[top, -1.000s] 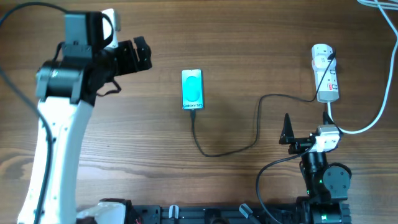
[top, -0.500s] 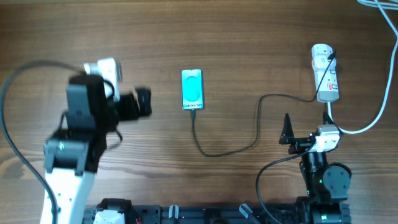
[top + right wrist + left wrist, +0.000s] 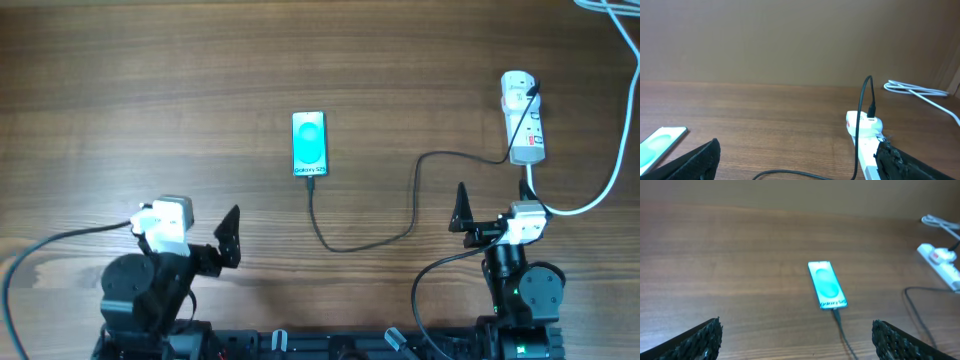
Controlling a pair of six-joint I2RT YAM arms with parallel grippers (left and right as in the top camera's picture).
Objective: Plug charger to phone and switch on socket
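Brown wood-grain table [image 3: 150, 80] showed in every view. Nearest the base, the left fingers [image 3: 700, 340] stood spread wide and empty, short and left of the small flat phone with its lit teal-green screen [image 3: 309, 143]. The right fingers [image 3: 700, 162] were likewise parted on nothing, short and right of the phone.

Beyond them the thin black charger cable [image 3: 415, 190] ran from the phone's near edge, where its tip looked seated, in a slack loop off to the phone's right. Farthest out, well right of the phone, lay the white elongated power strip with red marks [image 3: 522, 125], a black plug in its far end and a thick white cord [image 3: 600, 190] trailing away.

Whether the switch was on could not be told. A reach for it might snag that slack loop and tug the tip free, or a push might skid the light strip.
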